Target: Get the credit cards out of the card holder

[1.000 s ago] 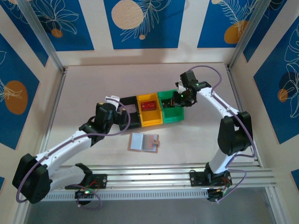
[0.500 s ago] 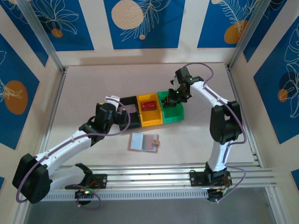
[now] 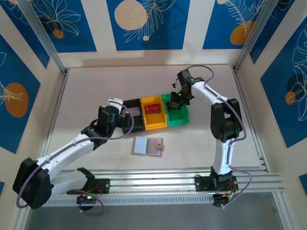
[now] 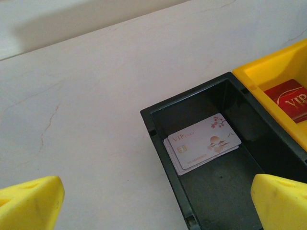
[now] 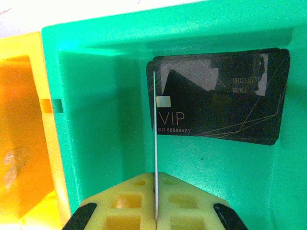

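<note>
The right jaws pinch a card (image 5: 155, 143) edge-on over the green bin (image 3: 177, 117), right of centre. The left jaws gape apart; the card holder (image 3: 147, 146) lies open, lower centre.

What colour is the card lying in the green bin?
Black card, pale VIP lettering; best in right wrist view.

Pale table (image 3: 96, 86), three bins (image 3: 154, 125), open card holder (image 3: 147, 146)

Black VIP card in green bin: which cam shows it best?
Right wrist: the black card lies flat in the green bin, lettering readable, crossed only by a thin card held edge-on in the right gripper. From the top camera that gripper hangs over the bin; the card cannot be made out.
</note>
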